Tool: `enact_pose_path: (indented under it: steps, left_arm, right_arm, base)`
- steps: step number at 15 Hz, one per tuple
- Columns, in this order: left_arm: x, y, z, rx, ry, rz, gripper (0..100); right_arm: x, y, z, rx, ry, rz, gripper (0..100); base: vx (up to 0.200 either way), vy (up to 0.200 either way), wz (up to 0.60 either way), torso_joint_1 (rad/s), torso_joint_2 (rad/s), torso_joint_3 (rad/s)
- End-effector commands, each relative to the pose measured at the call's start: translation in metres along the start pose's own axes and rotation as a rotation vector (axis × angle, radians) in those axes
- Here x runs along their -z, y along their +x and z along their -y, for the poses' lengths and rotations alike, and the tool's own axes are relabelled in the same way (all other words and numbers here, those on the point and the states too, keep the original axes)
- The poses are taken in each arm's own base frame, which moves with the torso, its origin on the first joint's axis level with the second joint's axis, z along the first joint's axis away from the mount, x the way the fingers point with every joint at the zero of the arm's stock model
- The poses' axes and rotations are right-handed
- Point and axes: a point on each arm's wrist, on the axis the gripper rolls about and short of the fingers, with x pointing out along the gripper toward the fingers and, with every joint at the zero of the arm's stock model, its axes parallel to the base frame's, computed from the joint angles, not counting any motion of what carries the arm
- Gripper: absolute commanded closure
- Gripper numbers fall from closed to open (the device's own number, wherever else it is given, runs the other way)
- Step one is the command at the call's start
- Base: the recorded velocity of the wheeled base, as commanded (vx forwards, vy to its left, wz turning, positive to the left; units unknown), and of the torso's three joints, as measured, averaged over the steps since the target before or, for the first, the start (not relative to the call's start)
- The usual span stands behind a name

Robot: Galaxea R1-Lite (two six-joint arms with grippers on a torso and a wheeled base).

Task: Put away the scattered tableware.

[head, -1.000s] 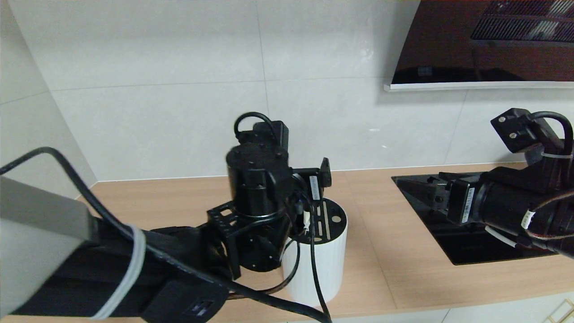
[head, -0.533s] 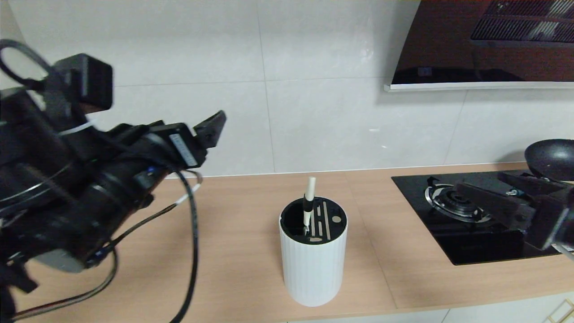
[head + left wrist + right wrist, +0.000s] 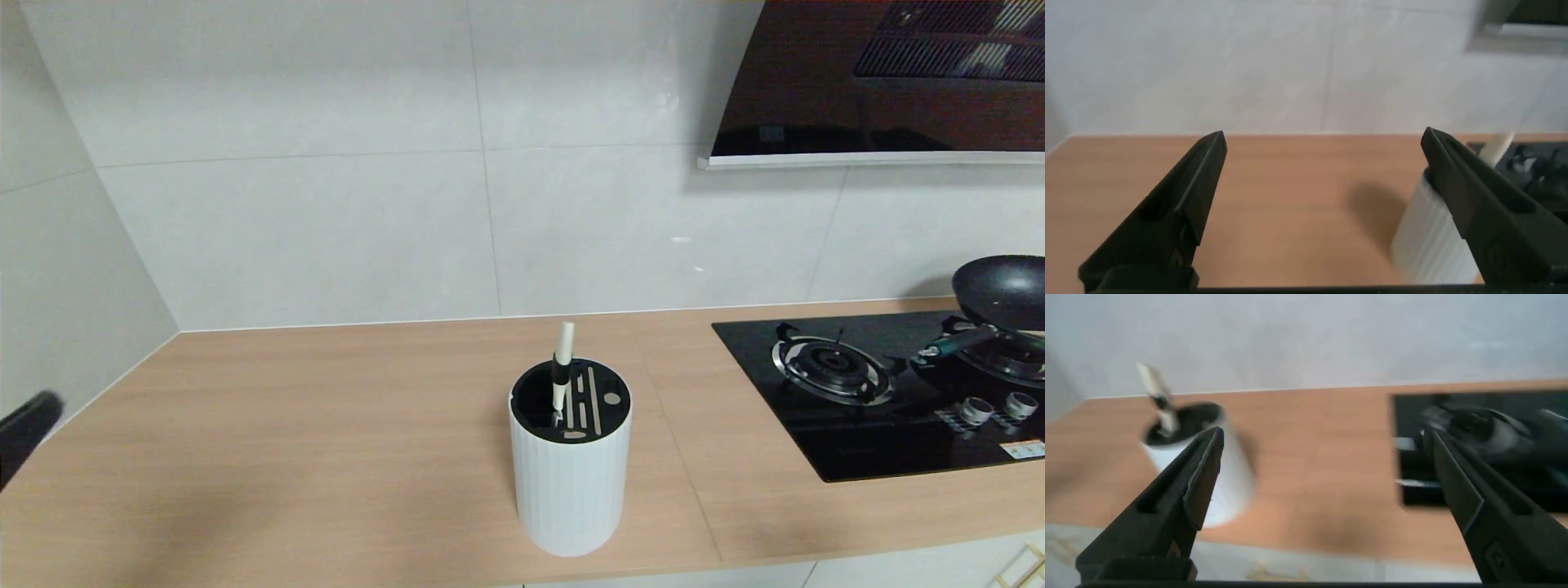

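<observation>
A white ribbed cylindrical holder (image 3: 571,474) with a black slotted top stands near the front edge of the wooden counter (image 3: 326,441). A utensil with a cream and black handle (image 3: 561,367) sticks upright out of its round opening. My left gripper (image 3: 1323,155) is open and empty, held back from the holder (image 3: 1429,233) over bare counter. My right gripper (image 3: 1323,457) is open and empty too, with the holder (image 3: 1200,469) and the cream handle (image 3: 1155,392) in front of it. A dark part of the left arm (image 3: 24,429) pokes in at the head view's left edge.
A black gas hob (image 3: 882,392) with two burners sits at the counter's right, and a black pan (image 3: 1000,294) rests on its far burner. A dark range hood (image 3: 882,82) hangs above it. White tiled walls close off the back and left.
Both arms have pulled back out of the head view, the left one off to the left and the right one off to the right. The utensil stands in the holder, released.
</observation>
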Motion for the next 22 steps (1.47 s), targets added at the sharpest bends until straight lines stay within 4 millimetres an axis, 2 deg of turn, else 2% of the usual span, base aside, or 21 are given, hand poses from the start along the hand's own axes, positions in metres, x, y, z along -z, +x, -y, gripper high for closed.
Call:
enact_pose_path:
  steps: [1, 3, 5, 6, 8, 10, 11, 13, 15, 17, 22]
  left_arm:
    - [0.026, -0.078, -0.024, -0.071, -0.013, 0.123, 0]
    - [0.040, -0.091, -0.025, -0.101, 0.024, 0.119, 0]
    - [0.053, -0.084, -0.024, -0.230, 0.036, 0.093, 0]
    - [0.060, -0.081, -0.023, -0.283, 0.042, 0.094, 0]
    - [0.076, -0.082, -0.019, -0.395, 0.074, 0.141, 0]
    - [0.103, -0.079, -0.021, -0.412, 0.132, 0.093, 0]
    - [0.123, -0.072, -0.024, -0.411, 0.137, 0.062, 0]
    - [0.133, -0.070, -0.022, -0.288, 0.101, 0.004, 0]
    - [0.137, -0.069, -0.021, -0.228, 0.099, -0.037, 0]
    - [0.140, -0.069, -0.019, -0.124, 0.092, -0.075, 0]
    - [0.140, -0.069, -0.019, -0.123, 0.098, -0.074, 0]
  right_arm:
    - [0.026, -0.047, 0.004, 0.156, -0.053, 0.123, 0]
    - [0.021, -0.048, 0.005, 0.318, -0.051, 0.172, 0]
    - [0.025, -0.048, 0.003, 0.404, -0.070, 0.184, 0]
    - [0.035, -0.055, 0.000, 0.438, -0.094, 0.220, 0]
    - [0.051, -0.050, 0.003, 0.446, -0.122, 0.182, 0]
    - [0.061, -0.045, 0.005, 0.443, -0.128, 0.159, 0]
    - [0.079, -0.039, 0.006, 0.368, -0.130, 0.094, 0]
    - [0.090, -0.036, 0.006, 0.284, -0.114, 0.028, 0]
    - [0.090, -0.036, 0.006, 0.258, -0.114, 0.028, 0]
    - [0.096, -0.035, 0.004, 0.138, -0.115, -0.037, 0]
    - [0.095, -0.035, 0.004, 0.138, -0.115, -0.028, 0]
  base:
    - [0.000, 0.000, 0.00, 0.000, 0.00, 0.000]
    - [0.000, 0.000, 0.00, 0.000, 0.00, 0.000]
    - [0.000, 0.000, 0.00, 0.000, 0.00, 0.000]
    - [0.000, 0.000, 0.00, 0.000, 0.00, 0.000]
    - [0.000, 0.000, 0.00, 0.000, 0.00, 0.000]
    - [0.000, 0.000, 0.00, 0.000, 0.00, 0.000]
    - [0.000, 0.000, 0.00, 0.000, 0.00, 0.000]
    - [0.000, 0.000, 0.00, 0.000, 0.00, 0.000]
    - [0.000, 0.000, 0.00, 0.000, 0.00, 0.000]
    - [0.000, 0.000, 0.00, 0.000, 0.00, 0.000]
    - [0.000, 0.000, 0.00, 0.000, 0.00, 0.000]
